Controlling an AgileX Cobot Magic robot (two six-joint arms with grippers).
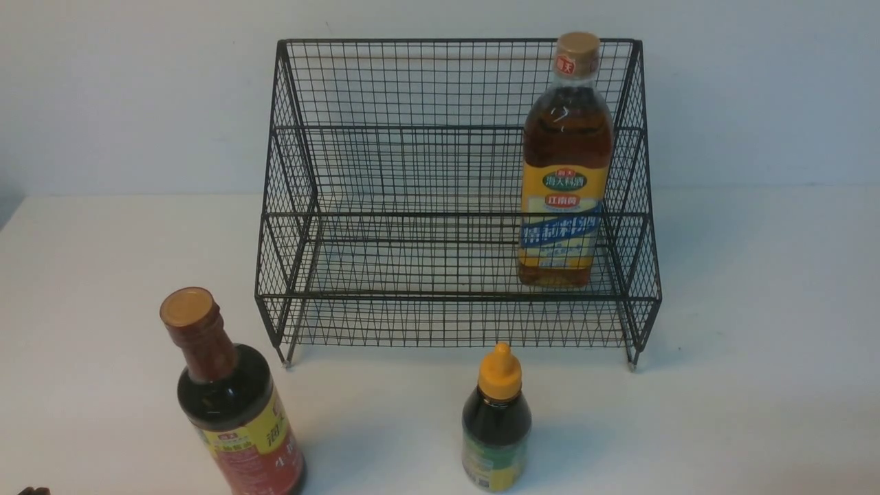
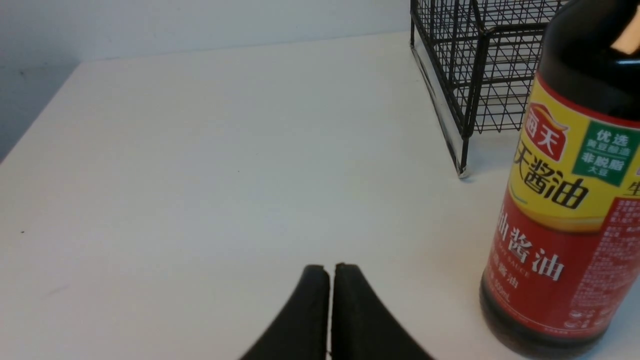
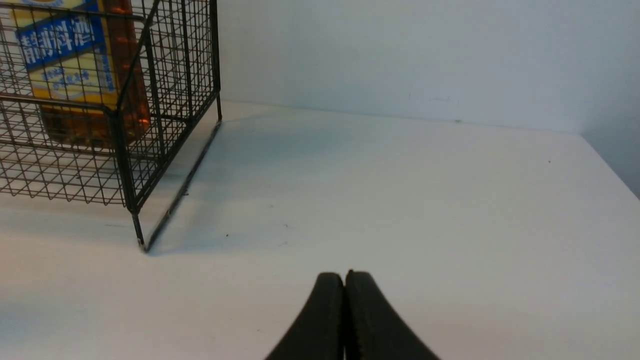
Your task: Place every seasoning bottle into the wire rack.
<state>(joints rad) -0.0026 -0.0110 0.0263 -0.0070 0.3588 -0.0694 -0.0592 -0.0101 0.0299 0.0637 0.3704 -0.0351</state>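
The black wire rack [image 1: 440, 206] stands on the smooth white table [image 1: 756, 344]. The tall amber bottle [image 1: 564, 165] stands in its lower shelf. The red-label bottle [image 1: 234, 405] and small bottle [image 1: 496, 423] stand in front. Left gripper [image 2: 330, 272] and right gripper [image 3: 345, 280] are closed, holding nothing.

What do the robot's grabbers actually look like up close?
Little of them shows. The left gripper and the right gripper each end in two matte black fingers, broad at the base, curving in to narrow rounded tips. They look smooth, like plastic or rubber. No markings, cables or arm sections show in any view.
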